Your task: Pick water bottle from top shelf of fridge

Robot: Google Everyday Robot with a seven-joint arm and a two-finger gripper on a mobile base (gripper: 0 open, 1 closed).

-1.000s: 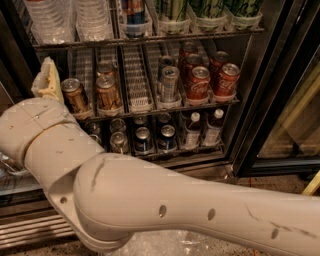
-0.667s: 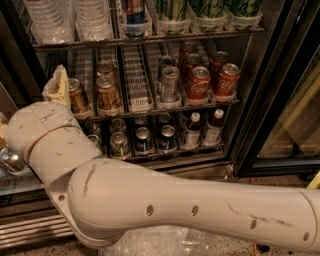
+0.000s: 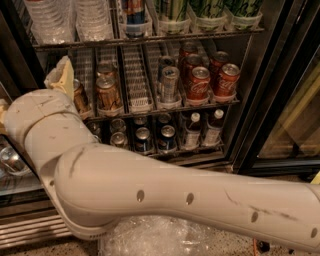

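Note:
Clear ribbed water bottles (image 3: 50, 20) stand in two lanes at the left end of the top shelf (image 3: 150, 38), cut off by the upper edge of the view, so no caps show. The fridge (image 3: 255, 100) stands open with its wire racks facing me. My gripper (image 3: 60, 76) shows only as a cream tip rising from the wrist, in front of the left end of the middle rack, below the water bottles and apart from them. The thick white arm (image 3: 150, 200) sweeps across the lower half of the view and hides the fridge's base.
Green-labelled cans (image 3: 207, 11) and a blue can (image 3: 134, 12) share the top shelf's right side. Soda cans (image 3: 200, 80) fill the middle rack; small dark bottles and cans (image 3: 165, 135) fill the lower one. A dark door frame (image 3: 280, 85) stands at the right. Crumpled clear plastic (image 3: 160, 237) lies on the floor.
The wrist and gripper have shifted to the right, closer to the left end of the middle rack. Nothing on the shelves has moved.

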